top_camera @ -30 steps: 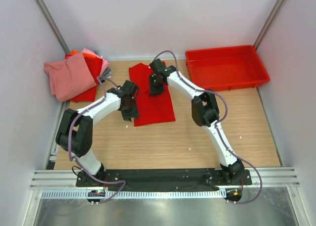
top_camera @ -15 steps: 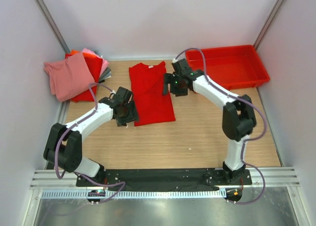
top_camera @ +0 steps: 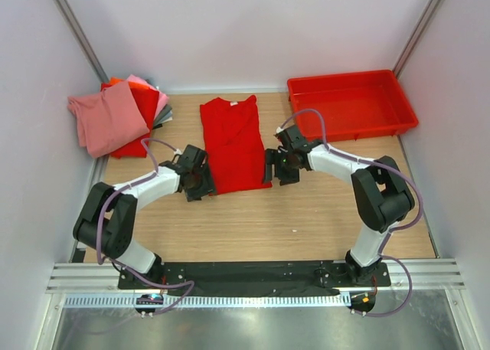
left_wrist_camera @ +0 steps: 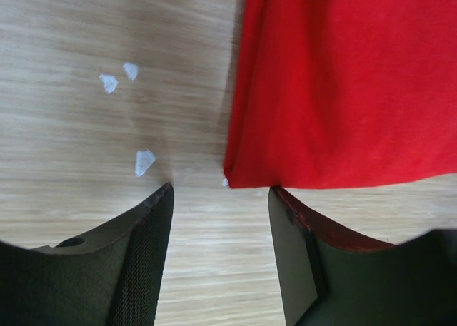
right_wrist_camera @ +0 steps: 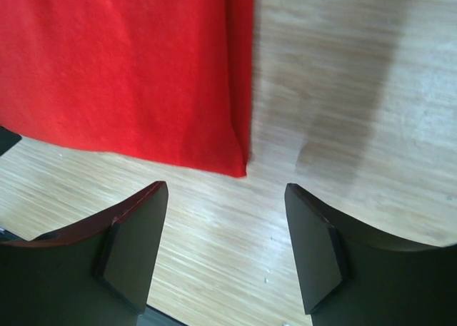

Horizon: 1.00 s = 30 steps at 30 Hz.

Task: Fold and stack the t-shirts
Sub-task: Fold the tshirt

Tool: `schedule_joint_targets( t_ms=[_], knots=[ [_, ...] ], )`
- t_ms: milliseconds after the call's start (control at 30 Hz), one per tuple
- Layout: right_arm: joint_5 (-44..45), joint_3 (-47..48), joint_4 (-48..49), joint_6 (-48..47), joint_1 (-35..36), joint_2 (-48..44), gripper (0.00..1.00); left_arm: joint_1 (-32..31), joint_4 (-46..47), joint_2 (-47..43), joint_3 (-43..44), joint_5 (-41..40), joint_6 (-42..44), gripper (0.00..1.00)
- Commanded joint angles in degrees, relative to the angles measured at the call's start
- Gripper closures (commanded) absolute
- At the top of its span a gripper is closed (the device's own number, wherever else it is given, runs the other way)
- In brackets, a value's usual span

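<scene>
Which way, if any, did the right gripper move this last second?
Yes. The right gripper moved off the t-shirt, rightward and toward the table's near edge.

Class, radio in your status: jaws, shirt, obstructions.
Left jaws, right jaws open, empty, at near corners. Red t-shirt flat. White specks by left; nothing blocking.

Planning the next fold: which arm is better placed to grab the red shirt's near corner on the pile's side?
Left. The left claw is open right at that corner of the red shirt, which shows just ahead of its fingers; the right claw is open at the opposite corner.
</scene>
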Motion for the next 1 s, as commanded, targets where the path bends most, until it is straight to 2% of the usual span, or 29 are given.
schedule_joint_targets(
  t_ms=[0, 200, 367, 467, 500, 533, 667, 700, 800, 967],
  knots=[
    [-2.42, 0.62, 6.24, 0.73, -0.34, 0.5, 0.28, -0.06, 5.35, 0.96, -0.96, -0.08, -0.89, 0.43],
    [-3.3, -0.97, 8.18, 1.87, -0.34, 2.43, 0.35, 0.03, 7.72, 2.63, -2.02, -0.61, -0.89, 0.47],
    [-3.92, -2.2, 9.31, 2.39, -0.34, 3.13, 0.44, 0.03, 8.95, 4.47, -2.11, -0.43, -0.8, 0.56],
    [-4.71, -3.42, 10.54, 2.83, -0.43, 3.66, 0.55, 0.03, 9.65, 4.74, -2.2, -0.35, -0.54, 0.69],
    [-4.97, -3.52, 10.81, 2.92, -0.34, 4.01, 0.62, 0.03, 9.74, 4.74, -2.2, -0.26, -0.54, 0.72],
    [-5.06, -3.69, 11.25, 3.01, -0.34, 4.28, 0.66, 0.03, 9.83, 4.83, -2.2, 0.0, -0.27, 0.81],
    [-5.59, -4.04, 11.95, 3.1, -0.34, 4.54, 0.83, 0.03, 10.27, 4.74, -2.2, 0.45, -0.01, 1.0],
    [-5.68, -4.04, 11.87, 3.1, -0.34, 4.19, 0.9, 0.03, 10.27, 4.39, -2.29, 0.45, 0.08, 1.0],
    [-5.85, -4.74, 11.43, 3.1, -0.34, 2.7, 0.99, -0.06, 9.22, 2.99, -2.64, 2.29, -0.18, 1.0],
    [-5.15, -9.3, 9.76, 4.15, -0.34, -5.81, 0.99, -0.67, 2.9, -4.39, -4.22, 3.17, -1.24, 1.0]
  ],
)
